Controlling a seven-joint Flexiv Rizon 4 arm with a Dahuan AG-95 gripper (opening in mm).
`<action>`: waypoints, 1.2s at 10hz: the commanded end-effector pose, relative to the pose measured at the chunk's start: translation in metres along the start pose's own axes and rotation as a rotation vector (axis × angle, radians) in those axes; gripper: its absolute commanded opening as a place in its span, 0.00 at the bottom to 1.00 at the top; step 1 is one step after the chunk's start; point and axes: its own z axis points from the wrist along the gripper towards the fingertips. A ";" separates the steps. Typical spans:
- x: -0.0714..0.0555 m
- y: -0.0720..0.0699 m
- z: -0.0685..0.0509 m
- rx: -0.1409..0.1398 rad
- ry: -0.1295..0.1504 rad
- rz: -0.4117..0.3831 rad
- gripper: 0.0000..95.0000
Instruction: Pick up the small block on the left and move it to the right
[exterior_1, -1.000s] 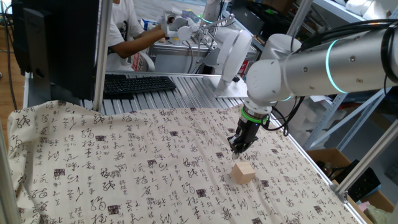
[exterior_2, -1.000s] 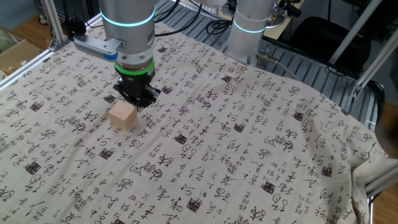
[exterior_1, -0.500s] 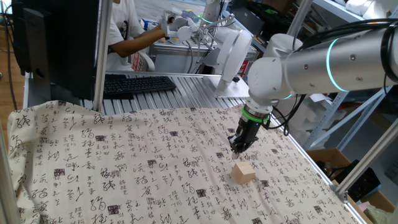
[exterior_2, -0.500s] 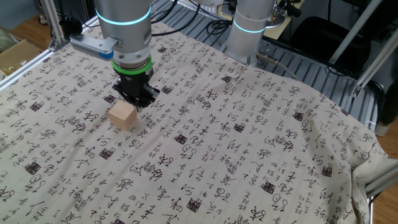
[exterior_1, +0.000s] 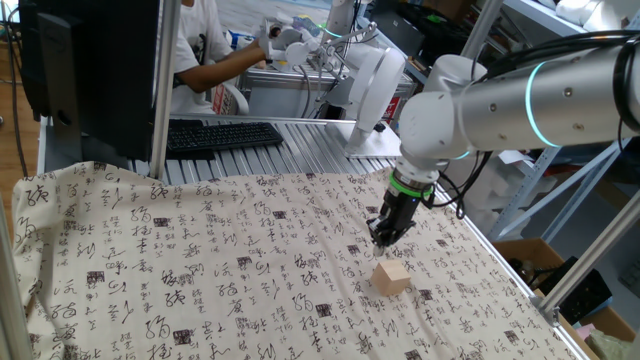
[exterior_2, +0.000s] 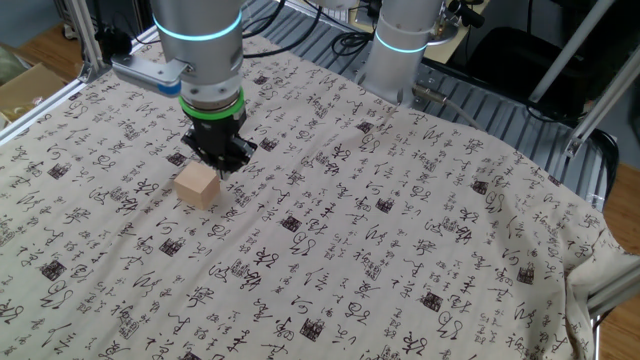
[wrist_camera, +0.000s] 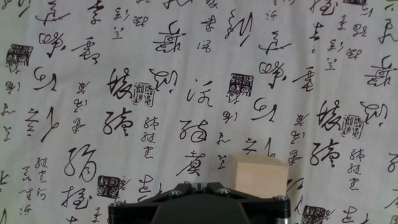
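The small block (exterior_1: 392, 277), a plain light-tan wooden cube, sits on the patterned cloth (exterior_1: 200, 270). It also shows in the other fixed view (exterior_2: 197, 186) and at the bottom of the hand view (wrist_camera: 255, 177). My gripper (exterior_1: 385, 240) hangs well above the cloth, right beside the block and a little behind it, as the other fixed view (exterior_2: 216, 165) also shows. In the hand view its black jaws meet at the bottom centre (wrist_camera: 200, 185) with the block just to their right. The jaws are shut and hold nothing.
A black keyboard (exterior_1: 220, 134) lies on the metal rails behind the cloth, with a person (exterior_1: 215, 50) beyond it. A second robot base (exterior_2: 405, 45) stands at the cloth's far edge. The table edge (exterior_1: 510, 275) runs well away from the block.
The arm shifted very slightly a second ago and has been still since. The block has not moved.
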 end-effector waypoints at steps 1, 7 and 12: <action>-0.001 0.000 0.001 0.009 -0.002 -0.006 0.00; 0.000 0.000 0.001 -0.009 -0.018 0.000 0.00; 0.000 0.000 0.001 -0.028 -0.018 0.033 0.00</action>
